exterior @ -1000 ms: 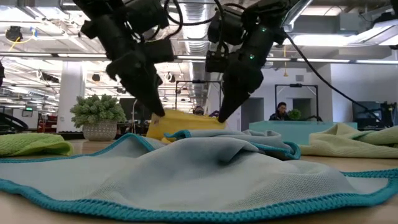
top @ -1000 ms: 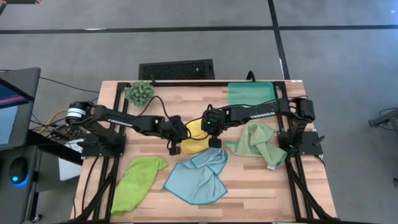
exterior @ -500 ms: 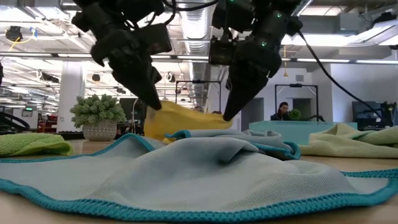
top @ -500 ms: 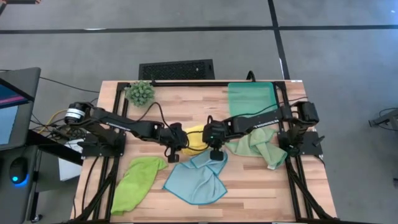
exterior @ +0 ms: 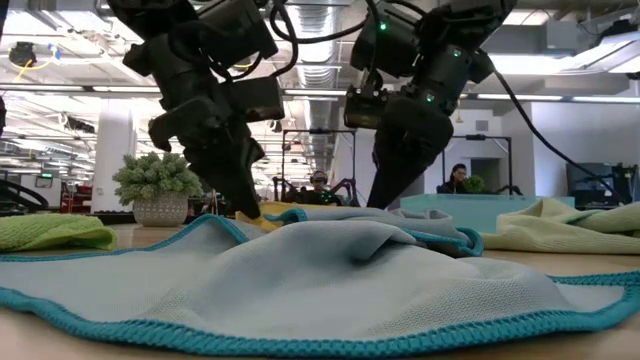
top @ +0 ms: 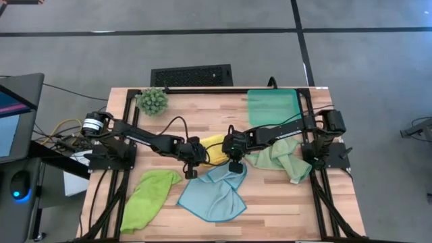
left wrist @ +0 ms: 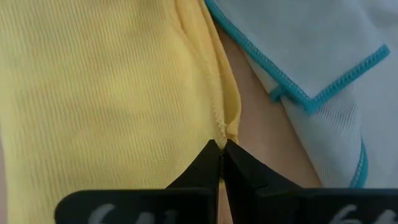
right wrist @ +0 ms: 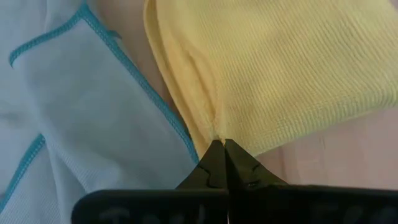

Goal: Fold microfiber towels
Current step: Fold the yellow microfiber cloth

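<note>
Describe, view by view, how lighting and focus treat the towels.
High view: even light, soft shadows under the yellow microfiber towel. Low view: the light blue microfiber towel looms large and sharp up close, arms dark against bright ceiling lights. Both wrist views: crisp yellow weave, closed fingers dark at the towel's edge.

Teal tray [top: 273,102], spiky plant [top: 152,100], table [top: 202,101]
</note>
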Controlling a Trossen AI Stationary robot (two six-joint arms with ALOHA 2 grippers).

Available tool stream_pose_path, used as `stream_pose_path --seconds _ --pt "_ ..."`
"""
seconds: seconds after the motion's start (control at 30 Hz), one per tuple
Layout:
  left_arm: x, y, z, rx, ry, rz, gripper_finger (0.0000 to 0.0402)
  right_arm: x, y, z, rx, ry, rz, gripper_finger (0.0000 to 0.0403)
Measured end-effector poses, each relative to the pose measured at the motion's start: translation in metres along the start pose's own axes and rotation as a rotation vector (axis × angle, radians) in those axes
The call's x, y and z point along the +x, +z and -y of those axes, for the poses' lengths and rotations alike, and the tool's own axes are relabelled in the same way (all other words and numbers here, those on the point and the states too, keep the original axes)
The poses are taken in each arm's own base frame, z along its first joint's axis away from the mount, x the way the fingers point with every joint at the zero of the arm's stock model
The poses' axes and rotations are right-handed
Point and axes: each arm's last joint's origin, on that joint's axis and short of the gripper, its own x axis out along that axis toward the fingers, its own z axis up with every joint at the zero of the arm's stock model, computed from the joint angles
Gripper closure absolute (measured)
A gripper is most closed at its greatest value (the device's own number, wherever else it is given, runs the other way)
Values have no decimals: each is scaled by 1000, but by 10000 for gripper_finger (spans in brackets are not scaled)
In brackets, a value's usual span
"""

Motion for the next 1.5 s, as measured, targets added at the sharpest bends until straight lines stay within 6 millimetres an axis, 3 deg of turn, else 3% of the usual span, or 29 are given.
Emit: stream_pose_path --seconds 0.2,0.4,0.63,0.77,0.9,1.07,1.23,1.4,1.5 --pt "0 -1 0 -1 -32 -10 393 0 2 0 -1 2 18 401" --pt "-4 1 2 7 -100 -54 345 0 2 0 7 1 17 401" --pt "-25 16 0 51 -56 -45 275 0 2 0 7 0 15 400" --pt "-37 17 -13 38 -8 53 259 0 1 0 7 0 11 393" --pt "-19 2 -34 -20 -33 140 276 0 1 0 7 0 11 373" --pt "-2 -10 -48 -98 -93 166 334 0 1 0 4 0 8 334" --pt "4 -9 -54 -112 -74 184 389 -10 2 1 -19 -3 -8 297" --pt "3 -8 -57 -112 -66 191 394 -35 11 4 -22 -10 62 271" --pt "-2 -5 -59 -97 -54 223 392 -32 13 9 20 12 114 291"
